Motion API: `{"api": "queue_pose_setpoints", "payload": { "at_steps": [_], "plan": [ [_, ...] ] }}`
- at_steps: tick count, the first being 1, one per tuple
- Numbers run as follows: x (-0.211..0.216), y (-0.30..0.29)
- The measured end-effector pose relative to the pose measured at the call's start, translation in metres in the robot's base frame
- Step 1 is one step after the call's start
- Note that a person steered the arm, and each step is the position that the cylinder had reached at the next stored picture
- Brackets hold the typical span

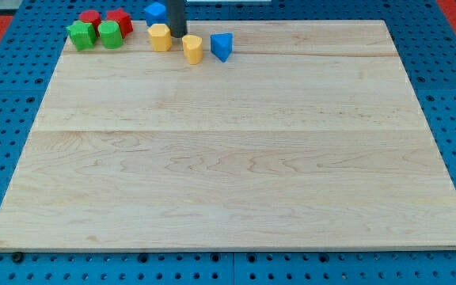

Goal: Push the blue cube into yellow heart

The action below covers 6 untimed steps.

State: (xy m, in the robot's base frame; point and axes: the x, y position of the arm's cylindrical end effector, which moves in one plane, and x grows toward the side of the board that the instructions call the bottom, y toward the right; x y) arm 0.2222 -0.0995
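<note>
Blue is the colour I look for first, and two blue blocks show: one blue block [156,12] at the view's top edge, half hidden just left of my rod, and a blue wedge-like block [222,46] further to the view's right. I judge the top one to be the cube, but its shape is not clear. My tip [178,36] rests on the wooden board [228,158] between two yellow blocks: the yellow block [160,37] just at its left and the yellow block [192,48] just at its right; which is the heart I cannot tell. No jaws exist on this rod, so it holds nothing and only pushes. Being below the cube, my tip probably must go around it to push it down. Two green blocks [95,34] and two red blocks [105,19] are clustered apart at the left.
</note>
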Motion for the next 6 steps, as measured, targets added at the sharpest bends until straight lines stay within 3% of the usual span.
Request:
{"api": "queue_pose_setpoints", "payload": {
  "at_steps": [1, 3, 4, 6],
  "plan": [
    [-0.008, 0.016],
    [-0.02, 0.128],
    [0.007, 0.14],
    [0.041, 0.087]
  ]
}}
